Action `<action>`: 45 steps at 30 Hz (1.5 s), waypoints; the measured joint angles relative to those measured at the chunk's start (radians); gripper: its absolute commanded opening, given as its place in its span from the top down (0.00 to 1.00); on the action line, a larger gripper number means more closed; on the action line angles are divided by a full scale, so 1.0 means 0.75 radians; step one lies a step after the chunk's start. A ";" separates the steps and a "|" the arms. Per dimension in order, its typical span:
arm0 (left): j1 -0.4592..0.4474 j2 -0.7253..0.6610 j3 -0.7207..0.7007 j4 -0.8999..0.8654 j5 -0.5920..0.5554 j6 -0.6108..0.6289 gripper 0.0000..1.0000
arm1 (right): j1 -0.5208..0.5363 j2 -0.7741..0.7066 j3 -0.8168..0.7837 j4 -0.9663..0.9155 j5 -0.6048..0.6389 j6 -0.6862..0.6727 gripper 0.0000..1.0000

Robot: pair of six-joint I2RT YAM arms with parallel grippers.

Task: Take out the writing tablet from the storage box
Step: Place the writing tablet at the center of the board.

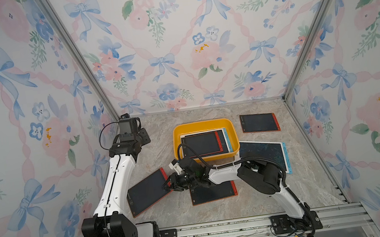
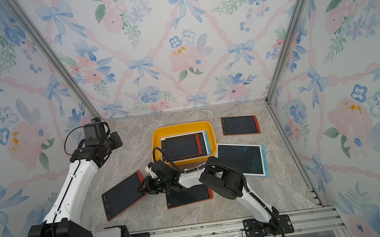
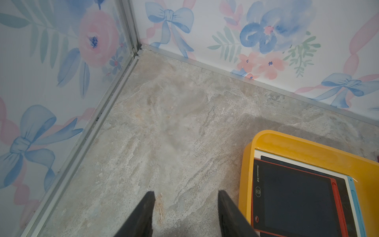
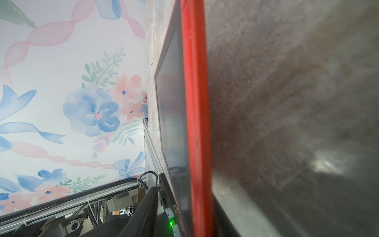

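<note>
Looking for a firm grip, we cannot settle it: the right gripper [image 1: 168, 185] straddles the red edge of a tablet [image 1: 147, 192] that lies on the table [image 1: 221, 211], outside the box [image 1: 202, 124] and off its near left corner. Whether the jaws pinch that edge or stand just clear of it, we cannot tell. The right wrist view is blurred beyond the edge. The right arm hides part of a front tablet [image 1: 212, 193] and a corner of a blue tablet [image 1: 262, 154]. In the box a stack [image 1: 201, 144] remains, red over blue-edged. The left gripper [image 3: 185, 192] hangs spread over bare table near the back left corner. We see marbled grey stone, with floral, bow-patterned walls [image 1: 173, 39] on three sides.
</note>
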 measured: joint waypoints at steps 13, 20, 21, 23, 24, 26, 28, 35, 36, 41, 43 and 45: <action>0.000 0.001 -0.007 0.000 -0.001 0.000 0.49 | 0.001 -0.053 -0.018 -0.116 0.052 -0.070 0.08; 0.000 0.001 -0.017 -0.001 -0.001 0.000 0.48 | 0.002 -0.137 -0.011 -0.322 0.122 -0.176 0.03; 0.000 0.001 -0.018 0.000 -0.001 0.000 0.48 | 0.002 -0.151 -0.007 -0.360 0.136 -0.192 0.03; 0.000 0.001 -0.020 0.000 -0.001 0.000 0.49 | 0.003 -0.174 0.007 -0.431 0.160 -0.221 0.03; 0.000 0.001 -0.021 0.000 -0.001 0.000 0.48 | 0.003 -0.188 0.016 -0.467 0.174 -0.237 0.03; 0.000 0.001 -0.021 0.000 -0.001 0.000 0.48 | 0.006 -0.222 0.031 -0.545 0.207 -0.267 0.03; 0.000 0.001 -0.021 0.000 0.000 0.001 0.45 | 0.009 -0.263 0.043 -0.616 0.234 -0.296 0.03; 0.000 0.057 -0.021 0.000 0.015 -0.003 0.40 | -0.004 -0.464 0.107 -0.889 0.328 -0.438 0.03; 0.000 0.067 -0.021 0.000 0.016 -0.005 0.39 | -0.014 -0.499 0.107 -0.928 0.337 -0.462 0.03; -0.025 0.111 -0.021 0.001 0.017 -0.015 0.32 | -0.171 -0.662 0.107 -1.123 0.360 -0.599 0.03; -0.056 0.136 -0.021 0.003 0.014 -0.026 0.29 | -0.277 -0.711 0.109 -1.191 0.373 -0.657 0.03; -0.101 0.178 -0.021 0.005 0.009 -0.037 0.24 | -0.395 -0.744 0.115 -1.262 0.387 -0.728 0.03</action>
